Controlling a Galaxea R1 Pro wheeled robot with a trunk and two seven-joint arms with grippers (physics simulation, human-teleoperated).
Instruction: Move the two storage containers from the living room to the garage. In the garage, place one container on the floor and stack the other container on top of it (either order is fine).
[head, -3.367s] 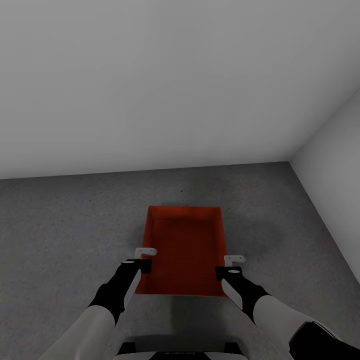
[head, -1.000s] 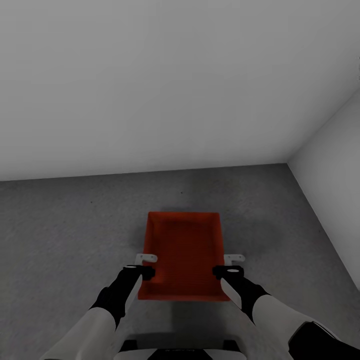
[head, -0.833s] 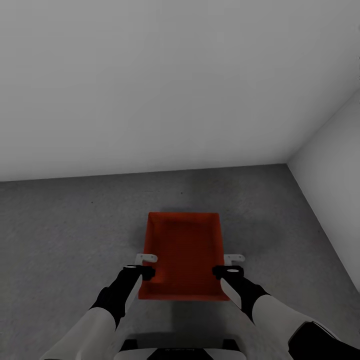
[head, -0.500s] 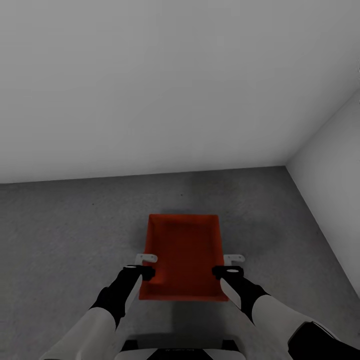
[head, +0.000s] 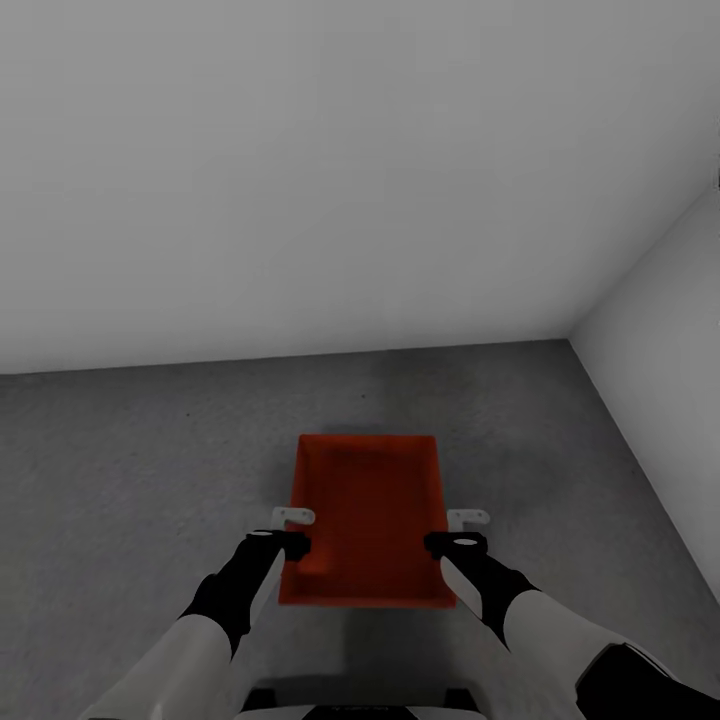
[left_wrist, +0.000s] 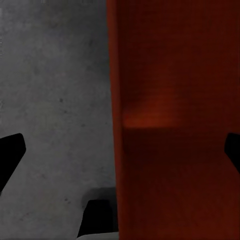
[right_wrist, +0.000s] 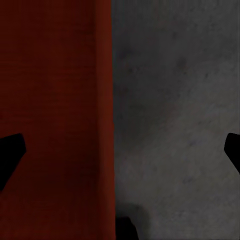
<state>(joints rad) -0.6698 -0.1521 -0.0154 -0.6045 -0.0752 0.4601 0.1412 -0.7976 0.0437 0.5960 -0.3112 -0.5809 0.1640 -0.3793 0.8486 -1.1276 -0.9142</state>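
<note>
One red-orange storage container (head: 368, 520) sits open-topped on the dark grey concrete floor (head: 120, 480) of the garage, close in front of me. My left gripper (head: 290, 530) hangs over its left long wall and my right gripper (head: 465, 530) over its right long wall. In the left wrist view the left gripper (left_wrist: 120, 150) is open, its dark fingertips (left_wrist: 10, 155) spread wide with the container wall (left_wrist: 150, 75) between them, untouched. The right gripper (right_wrist: 120, 150) is likewise open astride the other container wall (right_wrist: 55, 100).
A plain white back wall (head: 300, 180) stands a short way beyond the container. A white side wall (head: 670, 380) closes the corner at the right. Bare concrete stretches to the left and right of the container.
The whole view has shifted, with the wall-floor line lower in the picture. The container looks slightly smaller and lower relative to both grippers, which keep their spread and place.
</note>
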